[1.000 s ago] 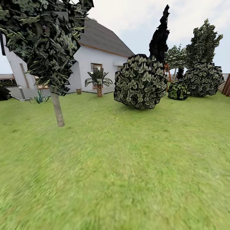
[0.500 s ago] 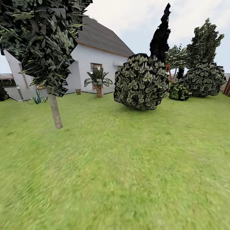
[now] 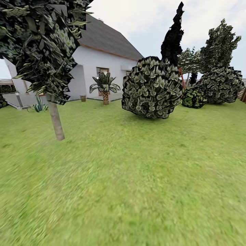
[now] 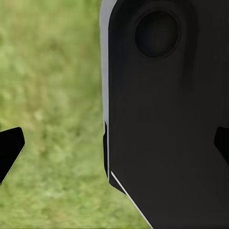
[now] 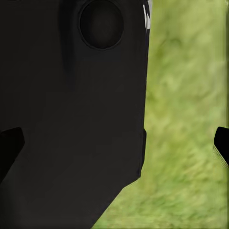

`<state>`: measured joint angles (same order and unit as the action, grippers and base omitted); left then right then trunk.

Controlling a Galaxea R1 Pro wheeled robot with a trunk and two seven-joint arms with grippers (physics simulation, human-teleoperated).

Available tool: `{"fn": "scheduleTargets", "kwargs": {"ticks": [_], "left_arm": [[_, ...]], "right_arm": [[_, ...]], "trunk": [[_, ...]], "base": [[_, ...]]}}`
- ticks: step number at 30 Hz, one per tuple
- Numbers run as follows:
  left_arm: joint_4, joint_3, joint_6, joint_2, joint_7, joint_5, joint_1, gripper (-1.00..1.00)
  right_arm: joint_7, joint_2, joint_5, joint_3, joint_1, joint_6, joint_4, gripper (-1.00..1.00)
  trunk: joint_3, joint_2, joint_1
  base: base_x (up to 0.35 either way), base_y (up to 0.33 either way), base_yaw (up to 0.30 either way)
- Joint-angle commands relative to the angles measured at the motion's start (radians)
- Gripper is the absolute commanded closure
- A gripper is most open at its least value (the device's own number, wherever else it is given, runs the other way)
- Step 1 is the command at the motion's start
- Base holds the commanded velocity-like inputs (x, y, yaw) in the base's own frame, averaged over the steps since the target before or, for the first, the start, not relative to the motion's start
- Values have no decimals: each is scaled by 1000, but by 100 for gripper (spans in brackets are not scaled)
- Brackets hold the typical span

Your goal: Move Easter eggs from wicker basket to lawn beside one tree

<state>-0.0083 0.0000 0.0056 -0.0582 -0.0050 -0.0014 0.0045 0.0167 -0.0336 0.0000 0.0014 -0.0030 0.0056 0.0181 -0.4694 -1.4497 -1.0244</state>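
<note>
A tree (image 3: 54,119) with a smooth pale trunk and dark, blossom-flecked leaves stands on the lawn (image 3: 136,177) at the left of the head view. The three Easter eggs and the wicker basket are out of view. In the left wrist view my left gripper (image 4: 114,148) is open, its dark fingertips (image 4: 9,148) far apart over grass, with a black part of the robot behind. My right gripper (image 5: 114,148) is open as well, fingertips (image 5: 222,143) wide apart and nothing between them.
A big round bush (image 3: 152,89) stands mid-lawn ahead, with more bushes and trees (image 3: 220,85) at the right. Behind them are a white house (image 3: 102,58) and a small palm (image 3: 105,89). Open grass stretches from me to the tree.
The whole head view has shifted: the tree has slid left and looms a little larger, so the camera has moved. Nothing in the garden itself has moved.
</note>
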Motion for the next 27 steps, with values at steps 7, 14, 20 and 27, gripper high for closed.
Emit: {"fn": "scheduleTargets", "kwargs": {"ticks": [7,14,20,27], "left_arm": [[-1,0,1,0,-1,0,0,-100],[-1,0,1,0,0,0,0,-100],[-1,0,1,0,-1,0,0,-100],[-1,0,1,0,0,0,0,-100]], "right_arm": [[2,0,0,0,0,1,0,-100],[2,0,0,0,0,1,0,-100],[2,0,0,0,0,1,0,-100],[2,0,0,0,0,1,0,-100]], "trunk": [[-1,0,-1],[-1,0,-1],[-1,0,-1],[-1,0,-1]], "base": [[333,0,0],[333,0,0],[333,0,0],[333,0,0]]}}
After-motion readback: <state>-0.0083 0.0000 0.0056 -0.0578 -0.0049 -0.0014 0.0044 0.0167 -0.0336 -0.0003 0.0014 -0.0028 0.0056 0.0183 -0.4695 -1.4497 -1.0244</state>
